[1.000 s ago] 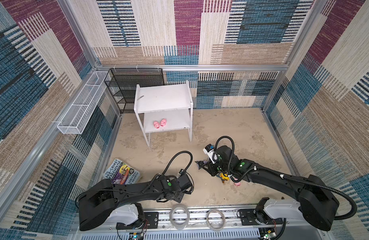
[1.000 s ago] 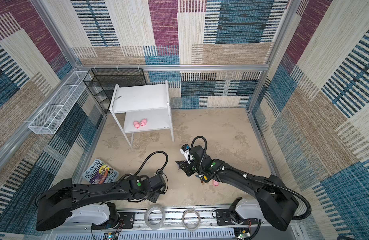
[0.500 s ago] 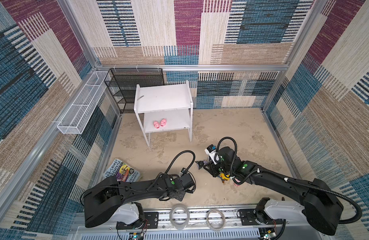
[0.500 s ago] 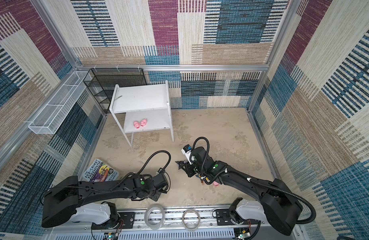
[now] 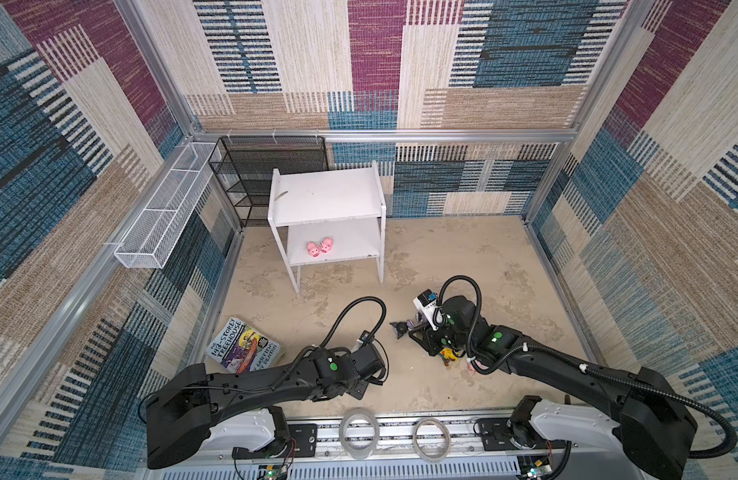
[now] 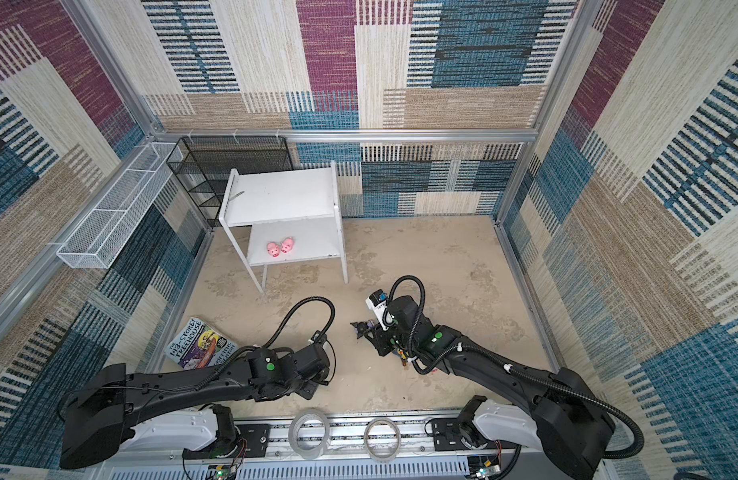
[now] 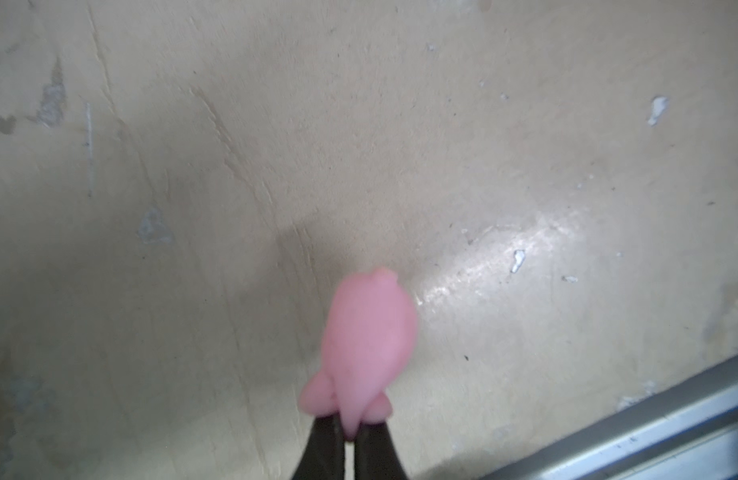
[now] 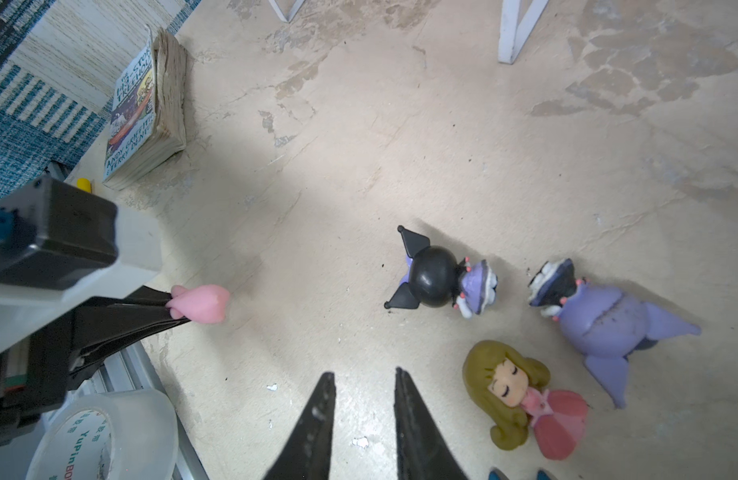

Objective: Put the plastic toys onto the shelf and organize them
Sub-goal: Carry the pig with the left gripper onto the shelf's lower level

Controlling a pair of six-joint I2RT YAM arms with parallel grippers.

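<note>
My left gripper (image 7: pixel 350 428) is shut on a pink pig (image 7: pixel 369 340), pinching its tail end just above the floor. The same pig (image 8: pixel 201 309) shows in the right wrist view, sticking out of the black fingers. My right gripper (image 8: pixel 363 376) stands open over bare floor with nothing between its jaws. Beside it lie a black-and-purple figure (image 8: pixel 436 276), a second one (image 8: pixel 596 316) and a blond doll in a pink dress (image 8: pixel 521 390). The white shelf (image 5: pixel 330 195) stands at the back with two pink pigs (image 5: pixel 319 247) on its lower tier.
A paperback book (image 5: pixel 244 345) leans at the left wall, with a yellow tube tip (image 8: pixel 83 183) near it. Two tape rolls (image 5: pixel 359 430) sit on the front rail. A black mesh rack (image 5: pixel 267 174) and a white wire basket (image 5: pixel 163 216) line the back left.
The left jaws have closed onto the pink pig. Both arms have barely shifted, and the right gripper's opening is unchanged.
</note>
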